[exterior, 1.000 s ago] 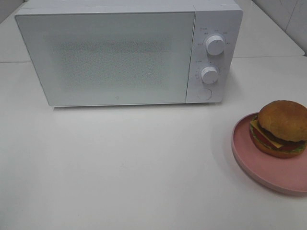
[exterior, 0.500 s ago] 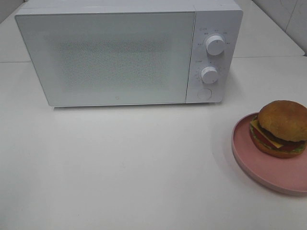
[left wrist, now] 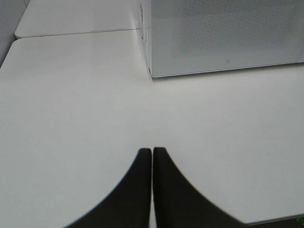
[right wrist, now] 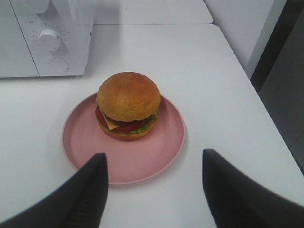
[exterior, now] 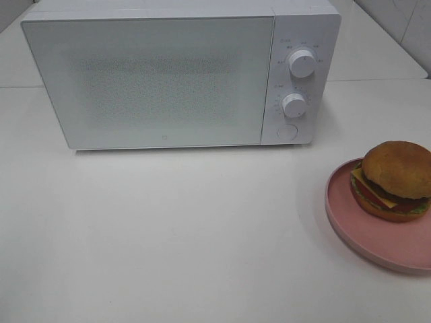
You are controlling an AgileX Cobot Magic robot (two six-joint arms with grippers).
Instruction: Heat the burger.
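Observation:
The burger (exterior: 394, 179) (right wrist: 128, 104), with a golden-brown bun, cheese, patty, tomato and lettuce, sits on a round pink plate (exterior: 377, 237) (right wrist: 85, 142) on the table's right part. A white microwave (exterior: 175, 74) with its door closed stands at the back. Neither gripper shows in the exterior high view. In the right wrist view my right gripper (right wrist: 154, 164) stands open, its two dark fingers spread just short of the plate's near rim, nothing between them. In the left wrist view my left gripper (left wrist: 152, 152) is shut, empty, over bare table in front of the microwave's corner (left wrist: 152, 71).
Two round knobs (exterior: 301, 62) and a round button (exterior: 287, 132) sit on the microwave's right panel. The white table's right edge (right wrist: 247, 80) runs well clear of the plate. A seam between tabletops (left wrist: 76, 33) runs behind the microwave's left side.

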